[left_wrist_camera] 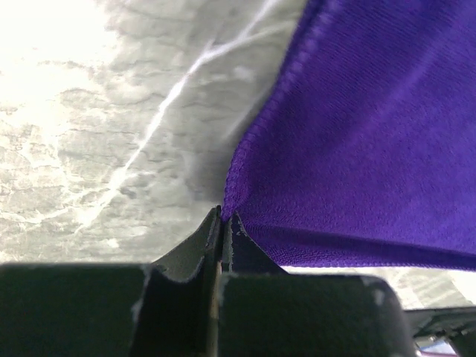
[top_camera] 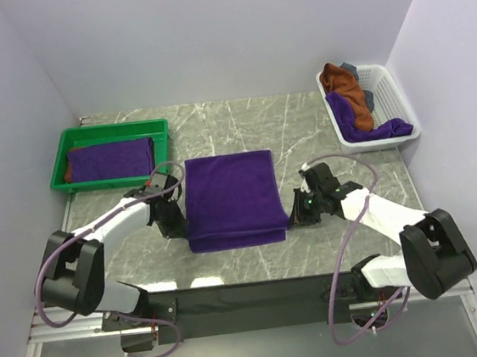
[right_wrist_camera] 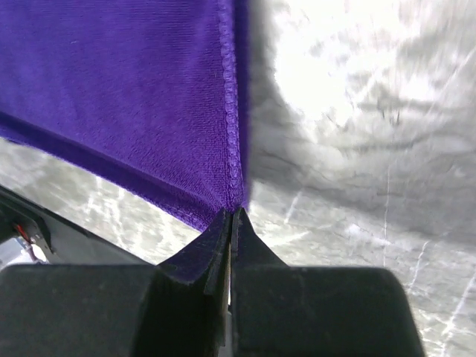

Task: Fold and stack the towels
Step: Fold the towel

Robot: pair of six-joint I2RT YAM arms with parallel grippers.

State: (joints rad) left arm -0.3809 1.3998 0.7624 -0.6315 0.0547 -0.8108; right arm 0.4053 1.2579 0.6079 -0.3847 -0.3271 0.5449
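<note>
Purple towel (top_camera: pixel 230 198) lies flat mid-table (top_camera: pixel 302 129), and its near edge looks layered. Left tool (left_wrist_camera: pixel 224 217) is clenched on the towel's 7 o'clock corner, right tool (right_wrist_camera: pixel 232 214) clenched on the 5 o'clock corner. Both wrist views show the hem pinched right at the tips.

Green tray (top_camera: pixel 158 125) at 10 o'clock holds a folded purple towel (top_camera: pixel 110 160) with a rust-brown sliver under it. White basket (top_camera: pixel 387 86) at 2 o'clock has a rust-brown towel (top_camera: pixel 348 86) and a second purple towel (top_camera: pixel 374 130) in it.

We read this as mid-fold on the centre towel. We can't tell whether the corners are about to lift or be laid down.

To do it well:
- We move both tools together, same height and pace, so the edge between them runs straight and taut.
- We lower the corners before letting go.
- Both pinches look shallow, so no jerks, or a corner slips out.
- We lay the corners down so that the layers underneath don't drag.
</note>
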